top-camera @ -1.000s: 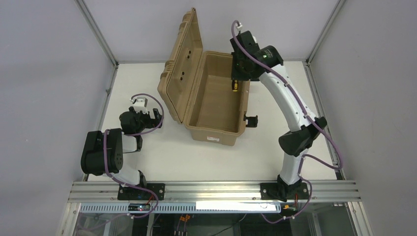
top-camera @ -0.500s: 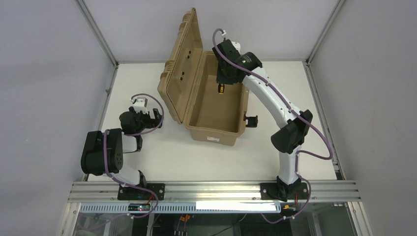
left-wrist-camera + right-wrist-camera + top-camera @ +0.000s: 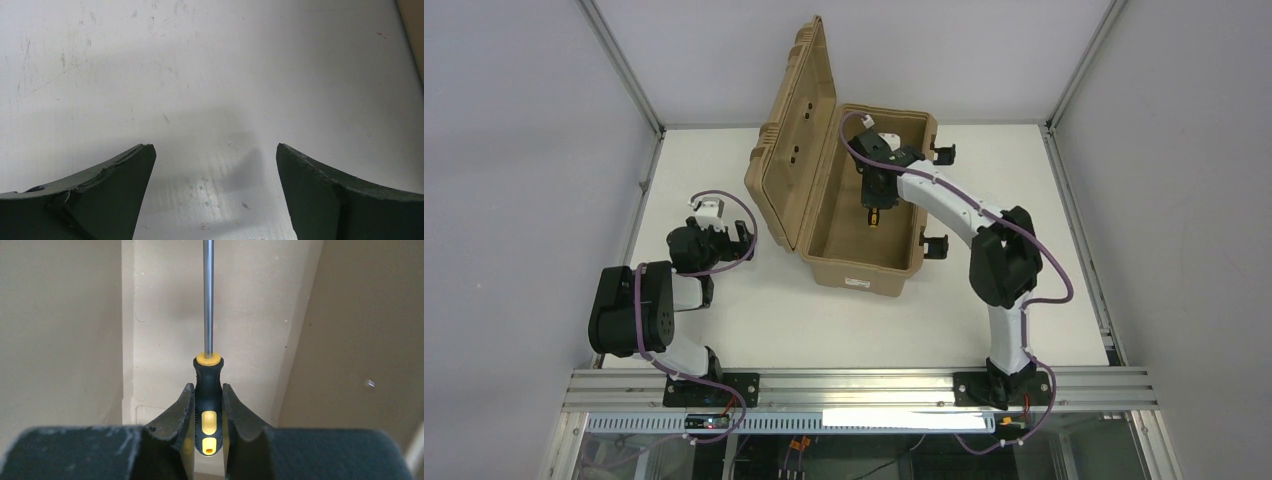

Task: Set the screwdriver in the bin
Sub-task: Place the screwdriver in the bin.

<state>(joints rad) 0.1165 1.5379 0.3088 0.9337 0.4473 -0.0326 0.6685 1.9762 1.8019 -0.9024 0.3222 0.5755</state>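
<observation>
Centrally: one bin point(image 3: 864, 272), one lid point(image 3: 792, 150) hinged open, on table point(image 3: 824, 320). One screwdriver point(image 3: 208, 385) inside bin cavity, shaft toward back of bin, handle clamped between right jaws. Left jaws apart, holding nothing, low over table left of bin. Two black latches point(image 3: 935, 245) on bin's right side.

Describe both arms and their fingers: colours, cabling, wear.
Both the left arm and right arm have white links between bulky black joint housings, with a purple cable looping along each. A small white block sits at each wrist. The left fingers and right fingers are matte black tapered wedges; the left ones show chipped edges.
</observation>
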